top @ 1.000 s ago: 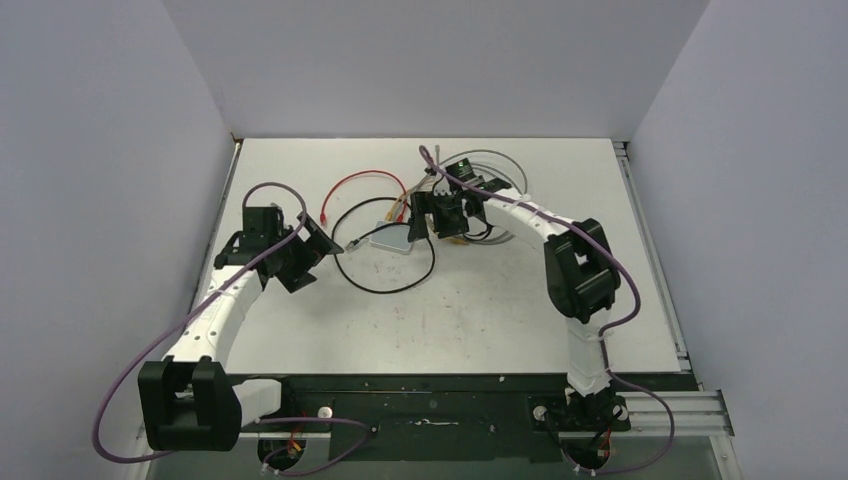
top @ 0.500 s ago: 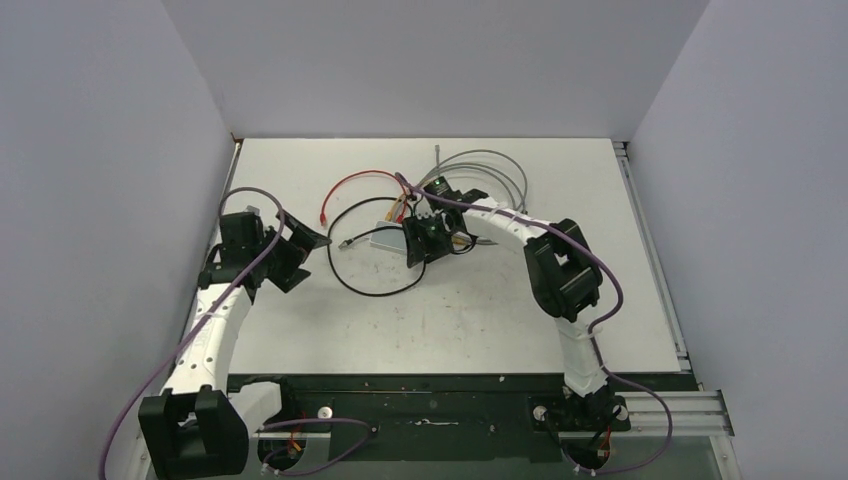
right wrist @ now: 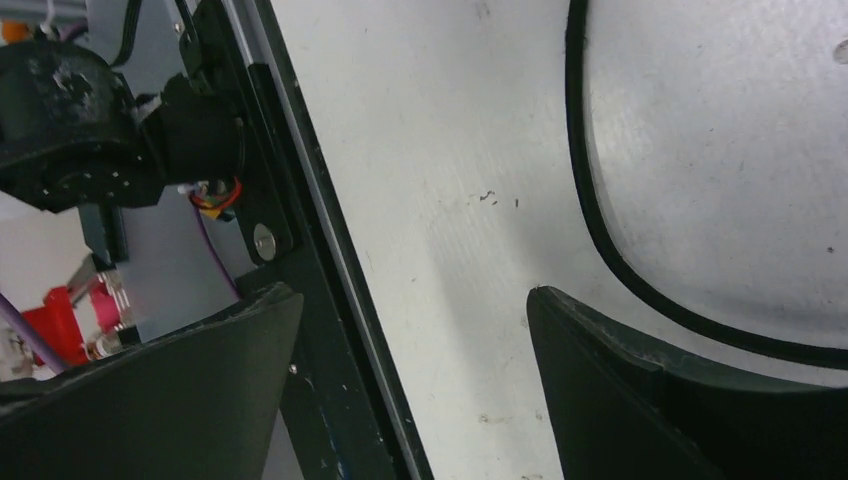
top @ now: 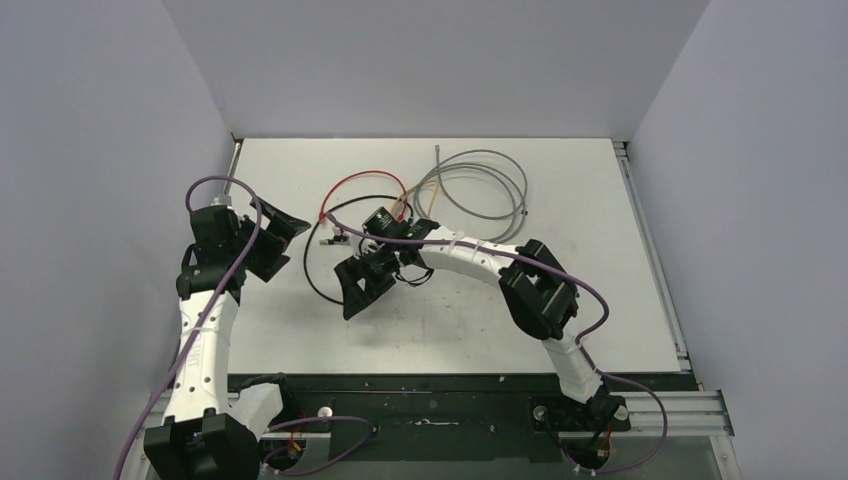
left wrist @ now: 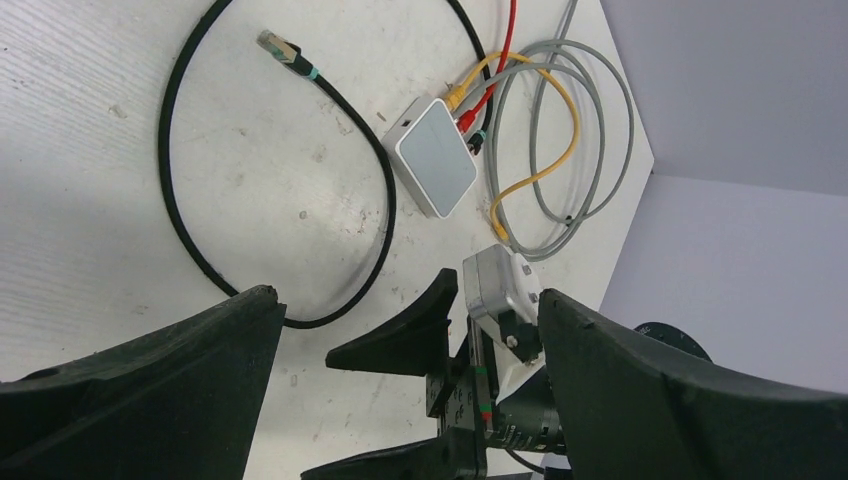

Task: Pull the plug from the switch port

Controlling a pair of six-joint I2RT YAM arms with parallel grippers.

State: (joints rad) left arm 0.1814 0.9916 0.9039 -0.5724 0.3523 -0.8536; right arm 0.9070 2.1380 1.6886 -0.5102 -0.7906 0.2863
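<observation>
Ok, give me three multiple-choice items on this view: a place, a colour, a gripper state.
1. The black cable's loose plug lies: A in the switch; B on bare table; C on the switch.
2. One cable at the switch's sockets is: A blue; B green; C yellow.
3. The left gripper is: A open, empty; B shut on a plug; C shut on the switch.
B: table shows all round it. C: yellow cable meets the socket edge. A: fingers apart, nothing between.

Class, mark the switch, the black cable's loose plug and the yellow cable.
switch [left wrist: 433, 158], left wrist view, middle of its top face.
black cable's loose plug [left wrist: 272, 42], left wrist view, plug body.
yellow cable [left wrist: 576, 118], left wrist view, right bend of its loop.
</observation>
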